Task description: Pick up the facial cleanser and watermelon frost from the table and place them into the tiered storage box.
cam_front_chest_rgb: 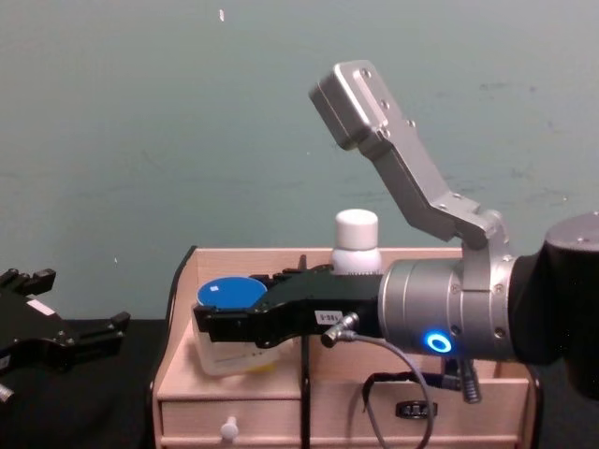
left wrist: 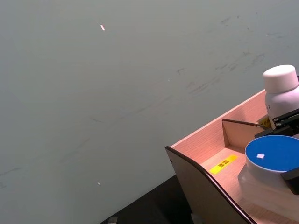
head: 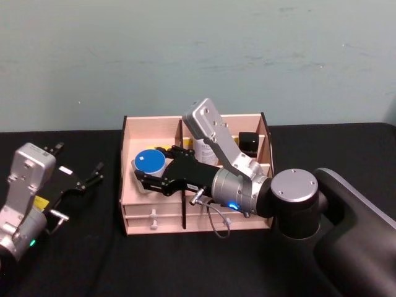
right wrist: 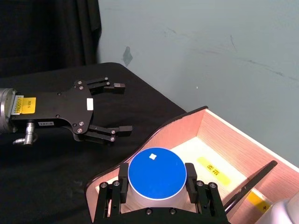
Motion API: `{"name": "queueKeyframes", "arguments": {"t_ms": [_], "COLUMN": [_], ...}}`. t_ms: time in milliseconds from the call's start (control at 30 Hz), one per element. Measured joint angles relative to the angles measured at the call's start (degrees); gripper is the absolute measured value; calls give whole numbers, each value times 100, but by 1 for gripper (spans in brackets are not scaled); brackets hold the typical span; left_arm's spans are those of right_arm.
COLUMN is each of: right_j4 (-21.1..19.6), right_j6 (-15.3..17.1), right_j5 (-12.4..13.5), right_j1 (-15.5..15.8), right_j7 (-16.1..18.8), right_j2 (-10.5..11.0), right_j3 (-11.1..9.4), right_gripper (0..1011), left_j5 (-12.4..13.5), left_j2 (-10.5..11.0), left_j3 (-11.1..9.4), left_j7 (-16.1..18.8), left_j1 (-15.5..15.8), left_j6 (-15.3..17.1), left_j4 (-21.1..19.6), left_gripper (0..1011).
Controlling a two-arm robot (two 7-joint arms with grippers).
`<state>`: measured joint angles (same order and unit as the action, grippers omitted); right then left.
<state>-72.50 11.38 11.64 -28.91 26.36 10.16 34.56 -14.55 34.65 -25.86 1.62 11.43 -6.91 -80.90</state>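
Out over the left edge of the black table [head: 93, 260], the left gripper [head: 79, 168] hangs idle with its fingers spread wide and nothing between them, well apart from the tiered storage box [head: 139, 210]. Moving right, here is the action: the right gripper [head: 148, 174] reaches across the box from the right side, its black fingers [right wrist: 190, 176] clamped either side of the watermelon frost [head: 149, 163], blue lid up, in the box's front left compartment; whether the jar rests on the compartment floor or hangs just above it, I can't tell. Just behind the gripper, the facial cleanser [cam_front_chest_rgb: 357, 241] stands upright in a rear compartment near the middle, its white cap above the wall. Farther right, a black bottle [head: 249, 143] sits in a rear right compartment.
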Motion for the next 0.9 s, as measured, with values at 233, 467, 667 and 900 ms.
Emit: {"name": "queueKeyframes", "arguments": {"t_ms": [233, 467, 667, 900], "right_j4": [4, 0, -10, -437], "right_j6": [7, 6, -8, -124], "right_j5": [-5, -5, -4, 69], "right_j1": [-1, -1, 4, 134], "right_j7": [-3, -2, -2, 31], "right_j2": [-1, 2, 5, 134], "right_j3": [-3, -6, -12, -122], "right_gripper": [728, 892, 1002, 1002], "left_j5": [0, 0, 0, 0], "left_j2": [0, 0, 0, 0], "left_j3": [0, 0, 0, 0], "left_j7": [0, 0, 0, 0], "left_j1": [0, 0, 0, 0], "left_j6": [0, 0, 0, 0], "left_j4": [0, 0, 0, 0], "left_gripper": [1010, 1010, 1010, 1010]}}
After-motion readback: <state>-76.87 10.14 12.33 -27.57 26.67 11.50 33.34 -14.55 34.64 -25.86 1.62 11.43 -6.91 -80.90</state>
